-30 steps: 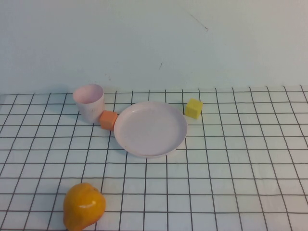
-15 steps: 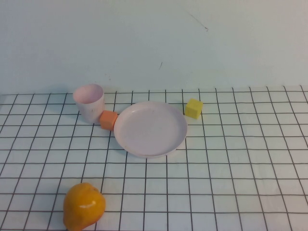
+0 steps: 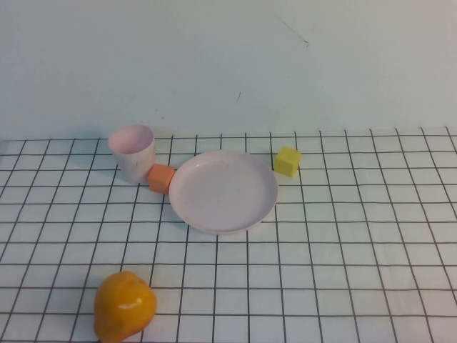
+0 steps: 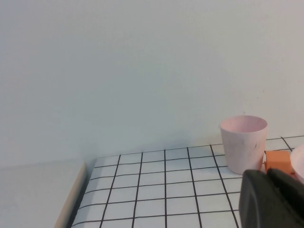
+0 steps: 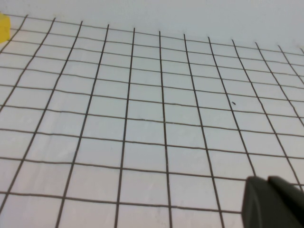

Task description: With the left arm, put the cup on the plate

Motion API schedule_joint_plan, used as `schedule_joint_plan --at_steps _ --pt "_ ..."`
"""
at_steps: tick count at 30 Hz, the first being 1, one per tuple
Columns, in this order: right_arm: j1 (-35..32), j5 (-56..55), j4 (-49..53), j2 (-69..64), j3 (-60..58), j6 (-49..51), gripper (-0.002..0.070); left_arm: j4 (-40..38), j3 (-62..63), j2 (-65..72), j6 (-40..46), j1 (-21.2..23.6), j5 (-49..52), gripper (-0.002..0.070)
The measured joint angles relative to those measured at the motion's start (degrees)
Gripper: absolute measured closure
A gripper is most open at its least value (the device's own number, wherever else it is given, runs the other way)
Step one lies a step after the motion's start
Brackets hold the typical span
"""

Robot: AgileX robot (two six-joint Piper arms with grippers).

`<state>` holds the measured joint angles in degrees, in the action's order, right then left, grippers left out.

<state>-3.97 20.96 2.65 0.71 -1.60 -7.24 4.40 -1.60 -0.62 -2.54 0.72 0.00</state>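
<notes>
Nearest on the white black-gridded surface (image 3: 343,271): glossy orange-yellow rounded fruit (image 3: 123,306). Beyond, round pale pink shallow plate (image 3: 223,191), bare. Small orange cube (image 3: 161,178) touches its left rim. Pale pink handleless cup (image 3: 132,151) upright just beyond the cube. Yellow cube (image 3: 288,161) near the plate's far right. Left claw (image 4: 270,199), right claw (image 5: 273,202): dark tips only, both shut and empty.

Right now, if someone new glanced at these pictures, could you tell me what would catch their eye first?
Probably the round pale pink shallow plate mid-table, with the pale pink handleless cup upright to its left and a small orange cube between them. A glossy orange fruit sits near the front edge, a yellow cube right of the plate. Only a dark edge of the left gripper and right gripper shows, in the wrist views.
</notes>
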Motion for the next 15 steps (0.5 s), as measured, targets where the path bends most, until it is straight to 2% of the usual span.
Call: schedule_joint_plan --at_steps 4,8,15 --pt "0.00 0.00 0.00 0.00 0.00 0.00 0.0678 0.00 0.00 0.00 -0.79 0.00 -2.09 0.0678" --pt "0.00 0.00 0.00 0.00 0.00 0.00 0.0678 0.00 0.00 0.00 -4.41 0.00 -9.93 0.0678" --pt "0.00 0.00 0.00 0.00 0.00 0.00 0.0678 -0.07 0.00 0.00 -5.88 0.00 -20.91 0.0678"
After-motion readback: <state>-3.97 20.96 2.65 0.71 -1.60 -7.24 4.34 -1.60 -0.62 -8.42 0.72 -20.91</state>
